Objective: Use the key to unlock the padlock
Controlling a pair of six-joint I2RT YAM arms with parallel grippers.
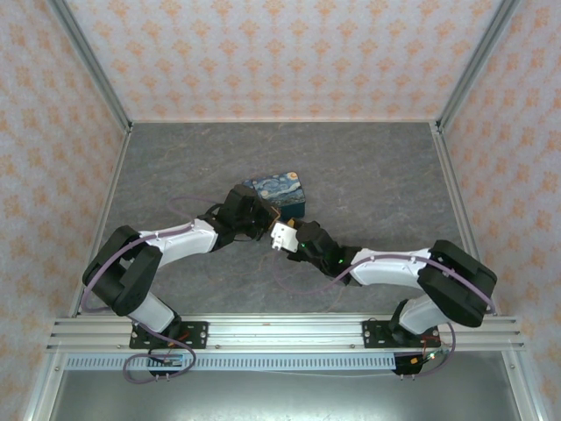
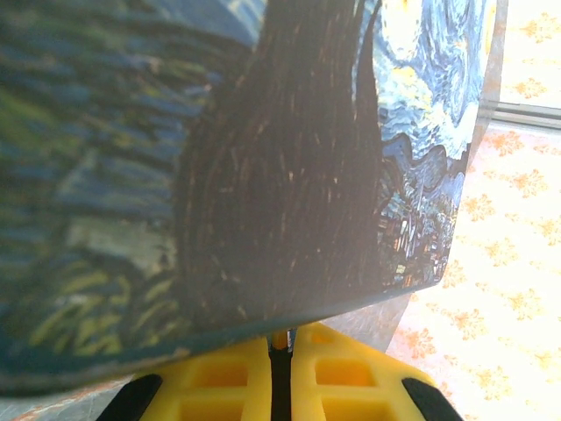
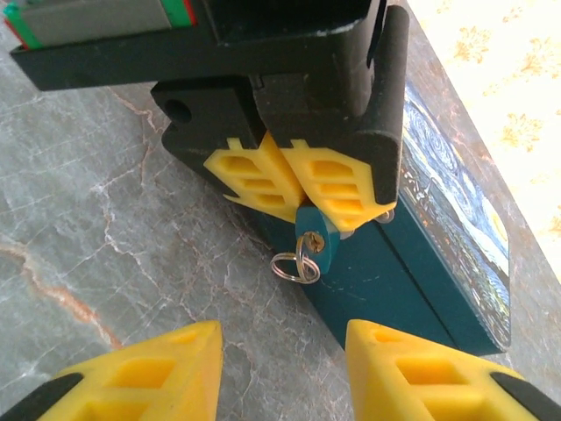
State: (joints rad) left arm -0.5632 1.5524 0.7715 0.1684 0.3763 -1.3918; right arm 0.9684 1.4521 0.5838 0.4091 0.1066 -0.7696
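I see my left gripper (image 3: pixel 314 213) pinching the tiny teal-blue metal padlock (image 3: pixel 316 248); my right gripper (image 3: pixel 282 351) hangs spread, empty.

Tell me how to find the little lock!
Find the box painted with blue and yellow swirls on the grey table. At its plain teal side, the left gripper pinches the padlock. It is the tiny teal piece with a silver ring dangling from it.
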